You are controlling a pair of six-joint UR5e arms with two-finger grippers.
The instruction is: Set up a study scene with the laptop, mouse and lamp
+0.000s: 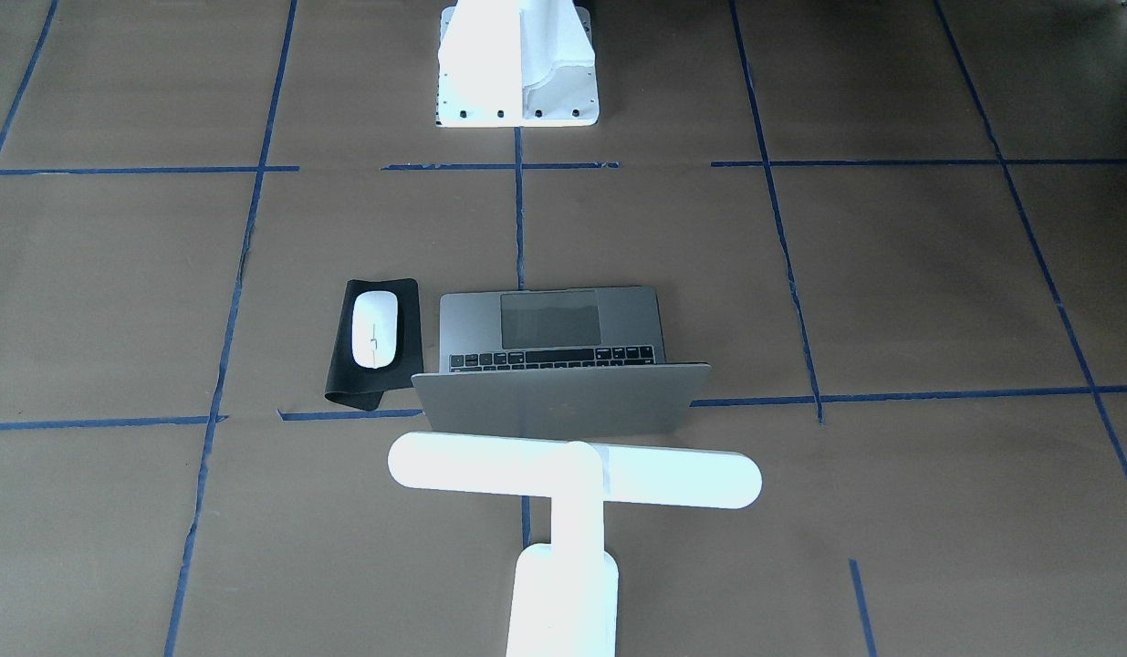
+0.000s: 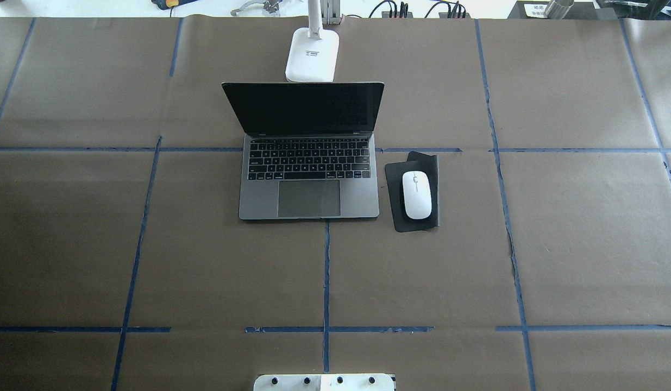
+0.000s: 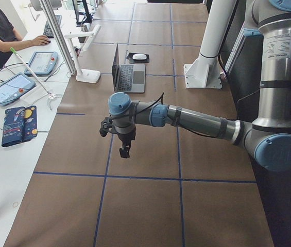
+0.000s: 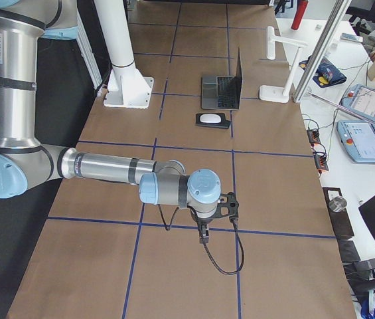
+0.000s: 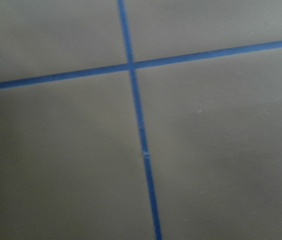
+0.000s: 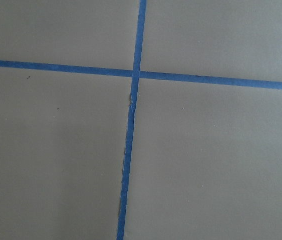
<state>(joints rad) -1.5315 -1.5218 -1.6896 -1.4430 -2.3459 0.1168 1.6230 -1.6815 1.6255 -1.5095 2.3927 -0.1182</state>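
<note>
brown-paper table | laptop, mouse, lamp far from left end effector & right end effector | grip state: can't tell

- You see the laptop open, its dark screen raised along its 12 o'clock edge.
- At its 3 o'clock, just beside it, the mouse lies on a black mat.
- At its 12 o'clock, the lamp stands just behind the lid.
</note>
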